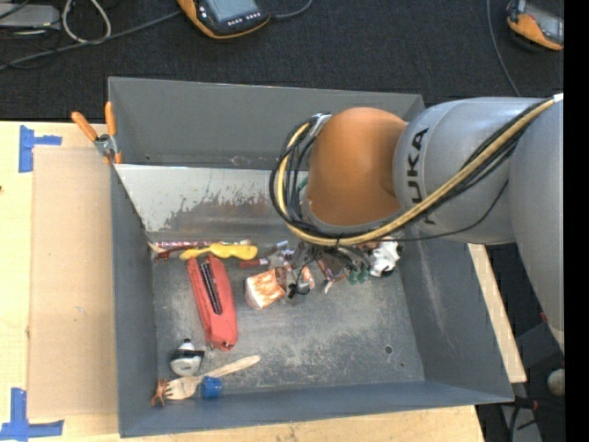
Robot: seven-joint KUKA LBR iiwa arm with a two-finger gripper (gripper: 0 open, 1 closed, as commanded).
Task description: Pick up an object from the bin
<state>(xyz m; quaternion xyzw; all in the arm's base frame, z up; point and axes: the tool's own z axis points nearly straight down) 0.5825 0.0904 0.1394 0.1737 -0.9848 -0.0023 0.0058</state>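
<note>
My gripper [305, 278] reaches down into the middle of the bin and is mostly hidden under the arm's orange cover. Just left of it, close to its tip, lies a small orange and white block [263, 290]. A long red flat tool [213, 302] lies further left, running toward the front. A yellow curved piece [231, 250] rests at the foot of the back wall. To the right of the gripper sits a small white and black thing [385, 258].
A small round black and white object [188, 360] and a wooden utensil with a blue bit [206, 382] lie at the front left corner. A thin striped stick [177, 244] lies along the back wall. The arm covers the bin's right back part.
</note>
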